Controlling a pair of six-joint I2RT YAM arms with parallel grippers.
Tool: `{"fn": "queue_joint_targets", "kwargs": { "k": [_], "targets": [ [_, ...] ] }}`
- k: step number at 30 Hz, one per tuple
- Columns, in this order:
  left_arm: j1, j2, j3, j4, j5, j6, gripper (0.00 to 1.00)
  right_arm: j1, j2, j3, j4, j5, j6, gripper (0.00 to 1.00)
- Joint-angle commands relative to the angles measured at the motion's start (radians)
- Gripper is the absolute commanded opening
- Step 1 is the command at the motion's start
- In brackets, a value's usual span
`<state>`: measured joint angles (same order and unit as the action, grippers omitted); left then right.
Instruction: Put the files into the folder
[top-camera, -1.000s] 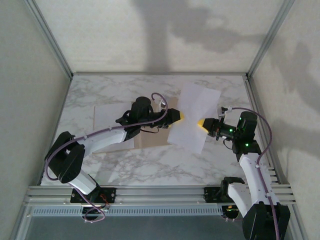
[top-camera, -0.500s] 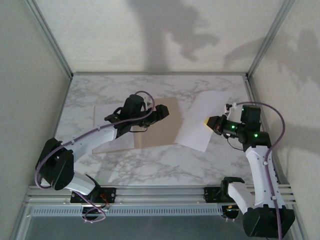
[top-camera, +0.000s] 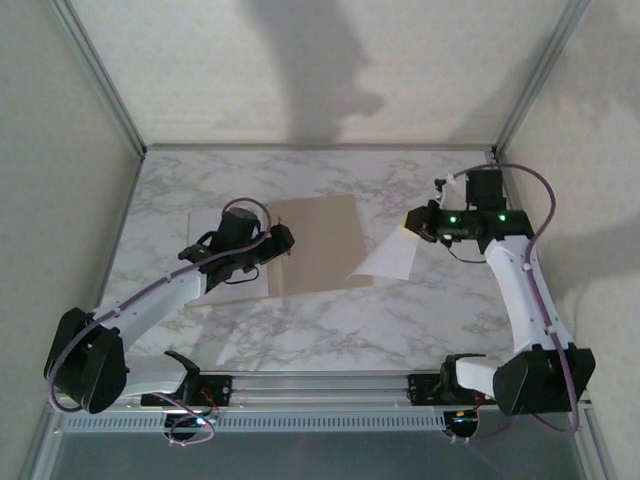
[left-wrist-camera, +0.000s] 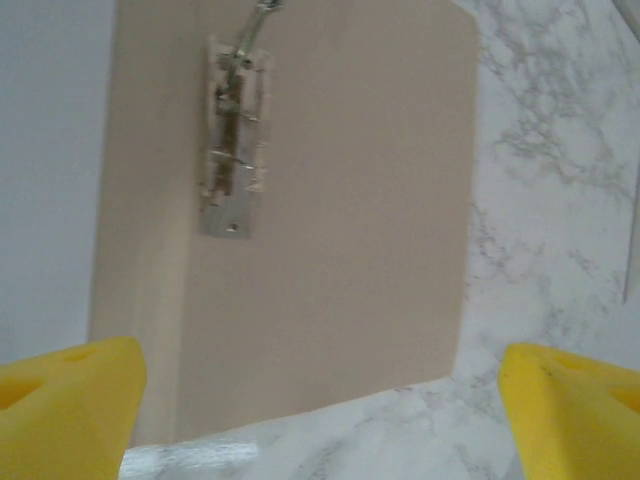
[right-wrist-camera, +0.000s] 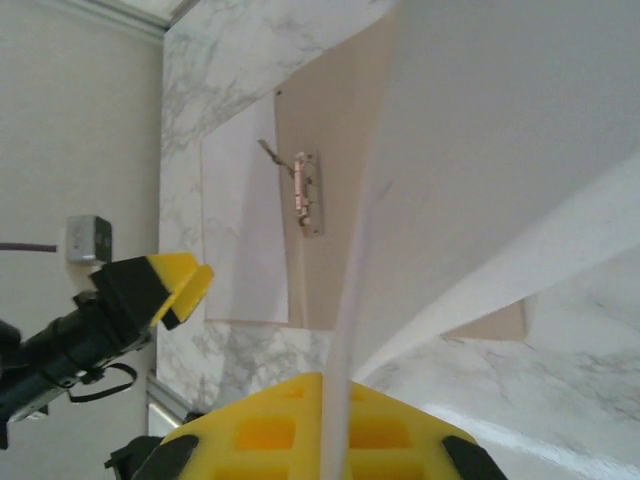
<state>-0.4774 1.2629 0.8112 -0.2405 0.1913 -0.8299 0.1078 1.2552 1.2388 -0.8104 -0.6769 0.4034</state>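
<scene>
While folder (top-camera: 318, 245) lies open on desk (top-camera: 430, 310), one file (top-camera: 215, 232) on left half; right gripper (top-camera: 408, 222) clamps second file (top-camera: 388, 258), not yet inside; left gripper (top-camera: 287, 240) apart, empty.

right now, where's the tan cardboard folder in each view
top external: the flat tan cardboard folder lies open at centre, slightly left.
left wrist: the folder sits in the upper middle, its crease at the left.
right wrist: the folder is centre left, partly behind the lifted white paper sheet.
shared landmark: the flat white paper sheet lying on the folder's left half.
</scene>
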Motion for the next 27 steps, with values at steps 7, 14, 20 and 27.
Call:
{"fn": "queue_joint_targets", "kwargs": {
  "k": [7, 14, 20, 27],
  "targets": [
    [0.055, -0.094, -0.049, -0.04, -0.038, -0.002, 0.92, 0.249, 0.217, 0.233, 0.092, -0.011, 0.025, 0.0],
    [0.065, -0.134, -0.053, -0.066, -0.045, -0.006, 0.92, 0.366, 0.319, 0.305, 0.184, -0.073, 0.031, 0.0],
    [0.072, -0.163, -0.053, -0.087, -0.059, -0.002, 0.92, 0.381, 0.318, 0.091, 0.35, -0.058, 0.003, 0.0],
    [0.086, -0.157, -0.03, -0.106, -0.03, 0.022, 0.93, 0.363, 0.473, 0.055, 0.302, 0.077, -0.049, 0.0]
  ]
}}
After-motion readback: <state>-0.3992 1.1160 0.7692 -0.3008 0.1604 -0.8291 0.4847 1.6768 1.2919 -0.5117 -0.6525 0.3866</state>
